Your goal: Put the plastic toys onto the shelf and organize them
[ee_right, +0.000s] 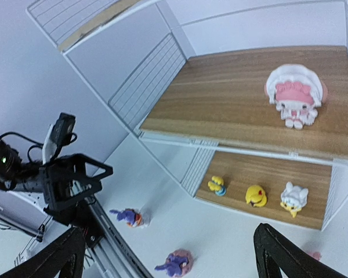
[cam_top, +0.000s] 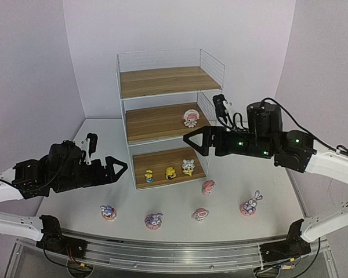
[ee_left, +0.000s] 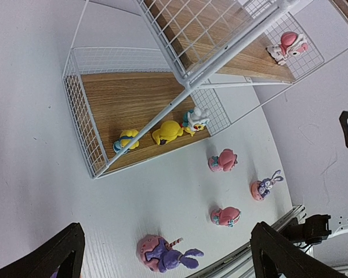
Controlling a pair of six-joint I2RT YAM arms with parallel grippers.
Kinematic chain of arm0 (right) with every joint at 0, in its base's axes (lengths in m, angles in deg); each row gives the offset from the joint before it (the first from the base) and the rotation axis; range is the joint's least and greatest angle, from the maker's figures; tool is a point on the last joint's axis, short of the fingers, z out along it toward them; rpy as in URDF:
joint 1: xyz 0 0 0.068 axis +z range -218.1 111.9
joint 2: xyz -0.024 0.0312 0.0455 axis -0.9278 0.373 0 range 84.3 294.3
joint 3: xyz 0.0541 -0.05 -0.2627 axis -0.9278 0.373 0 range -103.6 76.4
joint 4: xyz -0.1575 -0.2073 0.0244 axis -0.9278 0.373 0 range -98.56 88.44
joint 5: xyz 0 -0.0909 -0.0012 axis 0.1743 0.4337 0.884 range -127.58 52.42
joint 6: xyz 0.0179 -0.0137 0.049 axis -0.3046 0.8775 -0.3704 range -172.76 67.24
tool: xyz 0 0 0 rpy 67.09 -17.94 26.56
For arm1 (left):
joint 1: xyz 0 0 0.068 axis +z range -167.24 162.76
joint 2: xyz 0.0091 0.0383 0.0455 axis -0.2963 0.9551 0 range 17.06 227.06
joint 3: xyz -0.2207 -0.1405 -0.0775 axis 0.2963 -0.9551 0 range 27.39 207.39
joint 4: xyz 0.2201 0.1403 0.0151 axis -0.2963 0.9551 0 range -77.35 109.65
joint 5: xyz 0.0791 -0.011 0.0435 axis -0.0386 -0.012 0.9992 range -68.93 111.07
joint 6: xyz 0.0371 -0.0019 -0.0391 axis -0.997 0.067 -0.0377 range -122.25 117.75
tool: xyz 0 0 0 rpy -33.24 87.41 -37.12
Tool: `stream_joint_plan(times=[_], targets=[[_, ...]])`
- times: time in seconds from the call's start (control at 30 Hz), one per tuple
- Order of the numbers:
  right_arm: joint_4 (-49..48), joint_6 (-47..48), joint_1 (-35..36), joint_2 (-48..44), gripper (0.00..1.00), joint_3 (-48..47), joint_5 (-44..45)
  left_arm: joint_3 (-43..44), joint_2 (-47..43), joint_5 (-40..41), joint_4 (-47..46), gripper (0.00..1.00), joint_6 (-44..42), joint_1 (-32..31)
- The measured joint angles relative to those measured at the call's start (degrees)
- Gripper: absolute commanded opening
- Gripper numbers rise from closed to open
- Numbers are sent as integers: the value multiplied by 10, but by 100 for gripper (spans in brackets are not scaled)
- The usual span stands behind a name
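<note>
The shelf (cam_top: 162,81) stands mid-table. One pink-and-white toy (cam_top: 191,119) sits on its middle board, and it shows in the right wrist view (ee_right: 294,98). Three yellowish toys (cam_top: 170,172) stand on the bottom board. On the table lie three purple bunnies (cam_top: 108,212) (cam_top: 153,220) (cam_top: 251,204) and two pink toys (cam_top: 200,214) (cam_top: 208,186). My left gripper (cam_top: 119,169) is open and empty, held left of the bottom tier, above one bunny (ee_left: 159,253). My right gripper (cam_top: 194,141) is open and empty, in front of the middle tier's right side.
A metal rail (cam_top: 174,255) runs along the near table edge, just in front of the front row of toys. The shelf's white wire sides (cam_top: 211,66) enclose each tier at the back and ends. White walls close in the left, right and far sides.
</note>
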Motion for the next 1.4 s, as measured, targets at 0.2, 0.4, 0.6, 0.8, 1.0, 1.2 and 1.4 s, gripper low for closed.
stream_joint_plan(times=[0.2,0.4,0.6,0.8,1.0,1.2,1.4], targets=[[71,-28,1,-70,97,112,-50,-6,5,-15,-5,100,-4,0],[130,-39,1,5,97,177,-65,-13,22,-28,-15,100,-6,0],[132,-67,7,94,93,179,-46,-17,35,-30,-26,100,-6,0],[132,32,57,178,98,172,-41,-31,36,-40,-36,100,-19,0],[131,144,71,207,98,152,8,-37,37,-49,-43,100,-24,0],[127,238,70,235,95,143,27,-41,38,-55,-50,100,-26,0],[128,297,70,235,84,141,5,-41,39,-59,-53,100,-35,0]])
